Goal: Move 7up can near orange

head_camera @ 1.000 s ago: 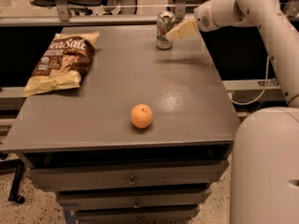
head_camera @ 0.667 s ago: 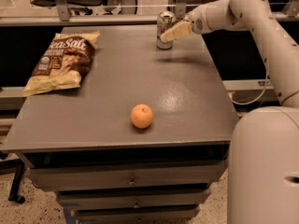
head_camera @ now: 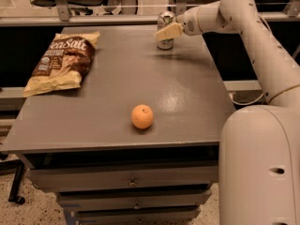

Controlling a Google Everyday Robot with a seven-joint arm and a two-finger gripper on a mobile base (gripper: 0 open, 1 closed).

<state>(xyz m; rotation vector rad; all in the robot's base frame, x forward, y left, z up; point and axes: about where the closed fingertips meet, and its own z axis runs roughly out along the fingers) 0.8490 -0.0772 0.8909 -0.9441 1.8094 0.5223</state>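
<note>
At the far edge of the table (head_camera: 197, 107), the gripper (head_camera: 164, 32) meets the 7up can (head_camera: 164, 44).
The grey table has drawers beneath it, and the white robot arm (head_camera: 253, 36) reaches over it from the right to the back edge. A sea-salt chip bag (head_camera: 61, 60) lies flat on the left side. The 7up can stands upright at the back, right of centre, and the gripper crosses its front; it has not yet closed on the can. The orange (head_camera: 142, 116) sits near the front edge, well apart from the can.
</note>
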